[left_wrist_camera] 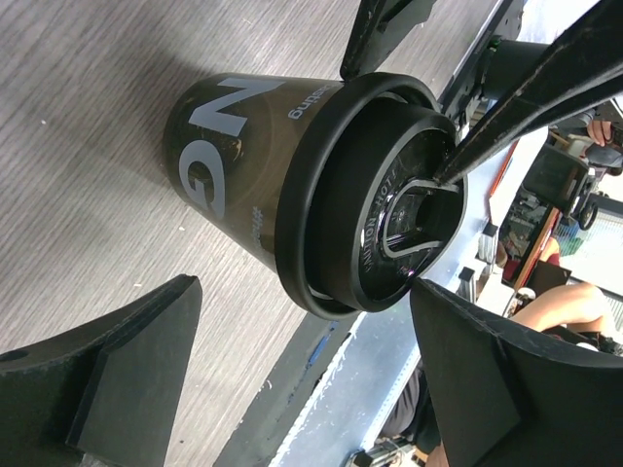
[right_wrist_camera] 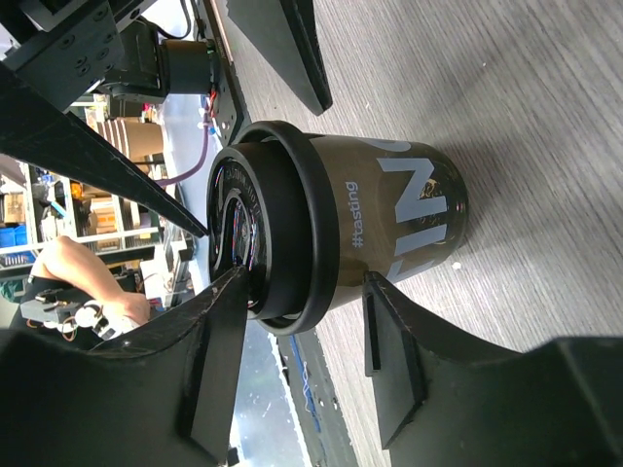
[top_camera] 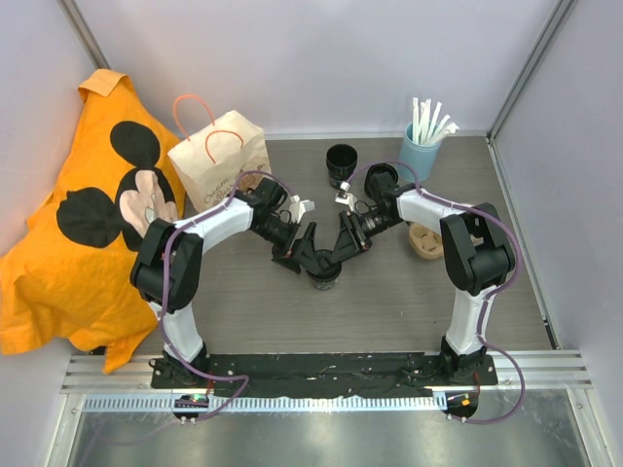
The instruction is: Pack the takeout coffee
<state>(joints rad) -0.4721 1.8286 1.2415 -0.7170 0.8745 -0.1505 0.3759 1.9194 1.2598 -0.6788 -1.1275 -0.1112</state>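
The left gripper [left_wrist_camera: 304, 288] gaped wide astride the takeout coffee [left_wrist_camera: 243, 165]; the right gripper [right_wrist_camera: 307, 282] stood half-closed at its top edge, hold unclear.

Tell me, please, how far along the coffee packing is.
Done: the takeout coffee is lidded, standing on the table. In hand: the left end effector brackets it wide open; the right end effector sits at its lid. Left: lifting it into the paper bag.

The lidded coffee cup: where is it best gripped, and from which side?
Grip the wall of the cup just under the lid, coming level from the side. It stands upright and narrows toward the base, so the wider lid rim should stop slipping.
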